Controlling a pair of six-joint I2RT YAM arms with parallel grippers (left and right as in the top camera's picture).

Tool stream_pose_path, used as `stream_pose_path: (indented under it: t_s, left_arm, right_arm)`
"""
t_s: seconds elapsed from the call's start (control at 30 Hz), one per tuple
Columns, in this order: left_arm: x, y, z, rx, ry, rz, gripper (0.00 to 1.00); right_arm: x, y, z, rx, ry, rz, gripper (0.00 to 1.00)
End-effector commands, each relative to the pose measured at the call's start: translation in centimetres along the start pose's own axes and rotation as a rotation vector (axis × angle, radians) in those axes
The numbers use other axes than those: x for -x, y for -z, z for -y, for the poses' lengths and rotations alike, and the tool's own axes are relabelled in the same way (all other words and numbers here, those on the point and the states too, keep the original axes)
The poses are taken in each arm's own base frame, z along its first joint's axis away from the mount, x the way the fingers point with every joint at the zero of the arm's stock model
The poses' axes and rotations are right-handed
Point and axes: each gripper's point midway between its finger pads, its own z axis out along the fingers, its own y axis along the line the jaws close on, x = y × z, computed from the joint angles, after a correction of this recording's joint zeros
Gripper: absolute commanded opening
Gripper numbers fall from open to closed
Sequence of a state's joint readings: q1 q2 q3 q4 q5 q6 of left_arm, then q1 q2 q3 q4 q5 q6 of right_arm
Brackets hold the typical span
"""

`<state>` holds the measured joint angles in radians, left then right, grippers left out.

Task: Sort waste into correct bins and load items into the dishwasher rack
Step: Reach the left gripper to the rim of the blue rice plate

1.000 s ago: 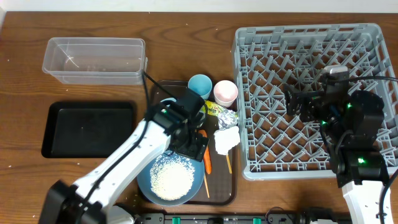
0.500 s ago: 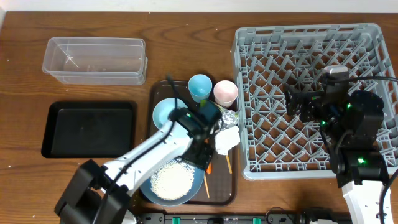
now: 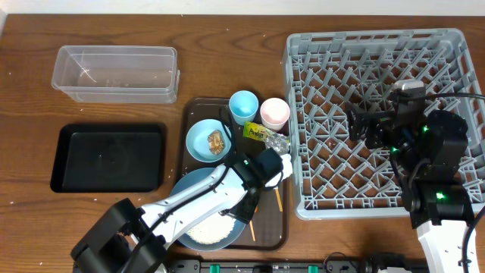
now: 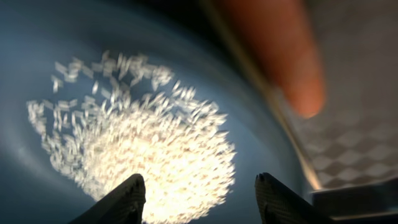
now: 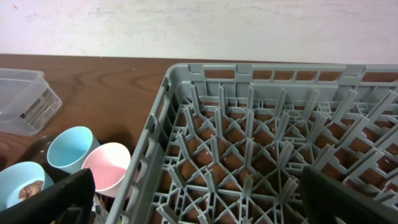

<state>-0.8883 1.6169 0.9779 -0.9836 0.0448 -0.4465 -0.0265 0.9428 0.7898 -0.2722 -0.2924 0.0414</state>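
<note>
The dark-blue plate [image 3: 189, 199] holds white rice [image 3: 208, 230] on the brown serving tray. My left gripper [image 3: 261, 176] hangs open and empty over the plate's right edge. In the left wrist view its open fingers [image 4: 202, 194] sit just above the rice [image 4: 143, 149], with the blurred orange carrot [image 4: 280, 56] beyond. The small light-blue bowl [image 3: 204, 144] holds the brown food lump [image 3: 218, 141]. The light-blue cup [image 3: 243, 105], pink cup [image 3: 274, 112] and yellow-green wrapper [image 3: 263, 134] stand behind. The napkin is mostly hidden under my left wrist. My right gripper [image 3: 370, 126] is open over the grey rack [image 3: 379, 45].
The clear tub [image 3: 114, 72] stands at the back left, the black tray [image 3: 106, 158] in front of it. A chopstick [image 3: 278, 199] lies on the brown serving tray [image 3: 273, 227]. The right wrist view shows the rack [image 5: 261, 124], both cups and the bowl.
My left arm has swung toward the front, from over the bowl to the plate's right edge, uncovering the bowl and wrapper and covering the napkin. The right arm has not moved.
</note>
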Motion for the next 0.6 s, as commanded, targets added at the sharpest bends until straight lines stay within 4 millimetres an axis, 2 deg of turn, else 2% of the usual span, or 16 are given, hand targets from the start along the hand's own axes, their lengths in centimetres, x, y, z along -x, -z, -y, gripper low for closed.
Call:
stream_pose_path:
  t_s: [0.0, 0.17, 0.47, 0.57]
  left_arm:
    - [0.2, -0.2, -0.2, 0.026, 0.026, 0.021, 0.57]
    - [0.6, 1.1, -0.1, 0.006, 0.028, 0.066, 0.57]
    - [0.6, 5.1, 0.7, -0.116, 0.058, 0.184, 0.58]
    - [0.3, 5.5, 1.2, -0.154, 0.041, 0.182, 0.58]
  right_arm:
    - [0.8, 0.2, -0.3, 0.007, -0.005, 0.015, 0.99]
    - [0.4, -0.3, -0.2, 0.006, -0.011, -0.003, 0.99]
    - [-0.2, -1.3, 0.1, 0.006, -0.019, -0.029, 0.98]
    - [-0.2, -1.2, 0.1, 0.006, -0.018, -0.026, 0.98]
